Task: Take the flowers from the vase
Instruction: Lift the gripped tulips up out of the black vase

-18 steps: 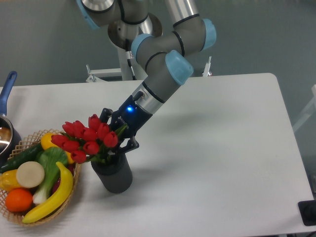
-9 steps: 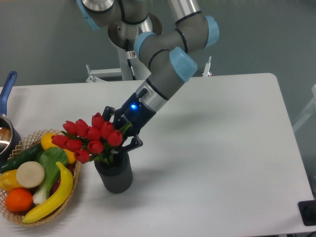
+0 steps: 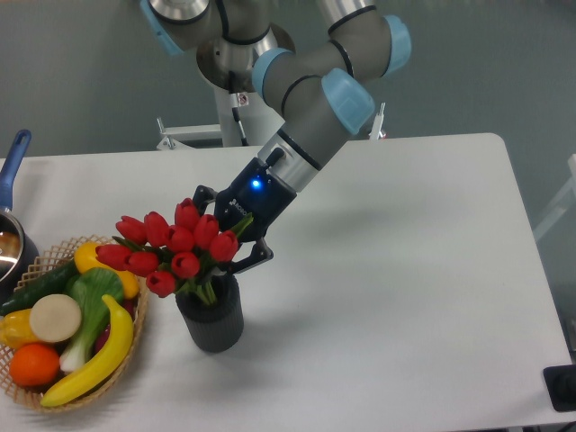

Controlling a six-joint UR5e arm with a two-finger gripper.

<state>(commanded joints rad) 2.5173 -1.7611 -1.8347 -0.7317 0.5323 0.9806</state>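
Note:
The flowers (image 3: 173, 248), a bunch of red tulip buds with green stems, lean to the left out of the vase (image 3: 214, 324), a short dark grey pot near the table's front left. Their stems still reach down into the vase's mouth. My gripper (image 3: 227, 229) comes in from the upper right, just behind the buds and above the vase. One finger shows above the bunch and one at its lower right. It looks shut on the bunch below the buds, though the buds hide the contact.
A wicker basket (image 3: 137, 335) of fruit and vegetables stands right beside the vase on its left. A pot with a blue handle (image 3: 13, 162) sits at the table's left edge. The arm's base (image 3: 236, 54) stands behind the table.
The gripper and the flowers have moved together to the right and slightly up. The vase has stayed in place.

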